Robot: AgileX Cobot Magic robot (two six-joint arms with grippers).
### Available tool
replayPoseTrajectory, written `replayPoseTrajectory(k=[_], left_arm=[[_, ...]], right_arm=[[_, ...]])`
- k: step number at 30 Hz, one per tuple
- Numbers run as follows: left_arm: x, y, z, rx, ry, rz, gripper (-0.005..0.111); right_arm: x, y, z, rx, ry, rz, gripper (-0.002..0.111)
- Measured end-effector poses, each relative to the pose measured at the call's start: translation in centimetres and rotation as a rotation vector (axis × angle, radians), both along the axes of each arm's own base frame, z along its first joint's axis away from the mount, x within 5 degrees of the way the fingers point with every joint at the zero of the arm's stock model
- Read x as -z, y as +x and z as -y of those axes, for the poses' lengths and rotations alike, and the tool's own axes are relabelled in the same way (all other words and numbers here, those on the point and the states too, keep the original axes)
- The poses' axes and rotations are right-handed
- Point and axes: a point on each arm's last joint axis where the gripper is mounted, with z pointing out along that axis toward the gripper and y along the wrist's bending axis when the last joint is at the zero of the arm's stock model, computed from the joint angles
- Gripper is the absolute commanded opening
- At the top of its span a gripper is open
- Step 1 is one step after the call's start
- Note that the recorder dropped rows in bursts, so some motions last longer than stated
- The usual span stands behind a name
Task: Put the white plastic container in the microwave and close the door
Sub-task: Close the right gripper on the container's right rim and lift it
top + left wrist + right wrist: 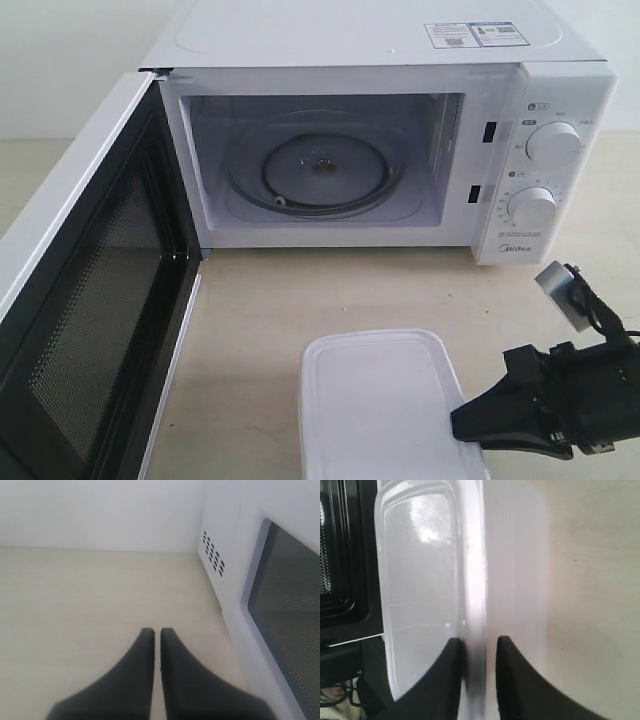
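The white plastic container (pixel 385 410) lies flat on the table in front of the microwave (pixel 560 90), near the front edge. My right gripper (pixel 458 420) reaches in from the right to its right edge. In the right wrist view one finger lies on the container's lid (pixel 420 580) and the other against its side wall, and the gripper (pixel 479 647) has closed in on the rim. The door (pixel 90 300) stands wide open to the left, showing the glass turntable (pixel 320 170). My left gripper (pixel 157 632) is shut and empty above bare table, beside the door's outer face (pixel 290 615).
The open door takes up the left side of the table. Two round knobs (pixel 553 143) sit on the microwave's right panel. Vent slots (pixel 212 557) mark the microwave's side wall. A light wall stands behind the table.
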Motion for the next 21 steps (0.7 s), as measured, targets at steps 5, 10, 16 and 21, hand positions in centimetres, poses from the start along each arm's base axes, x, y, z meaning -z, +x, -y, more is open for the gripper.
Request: replayPoseTrajectory(k=[5,10,16,21], left_arm=[[0.0,0.0,0.0,0.0,0.0,0.0,0.004],[0.0,0.0,0.0,0.0,0.0,0.0,0.004],[0.0,0.0,0.0,0.0,0.0,0.0,0.004],[0.0,0.0,0.0,0.0,0.0,0.0,0.004]], right_arm=[[-0.1,0.0,0.0,-0.015,0.005,0.017,0.0],[0.0,0.0,-0.1,-0.021,0.007,0.025,0.0],[-0.3,0.2,-0.1,-0.006,0.014,0.049,0.0],[-1.1,0.5,-0.1,0.019,0.021,0.109,0.0]])
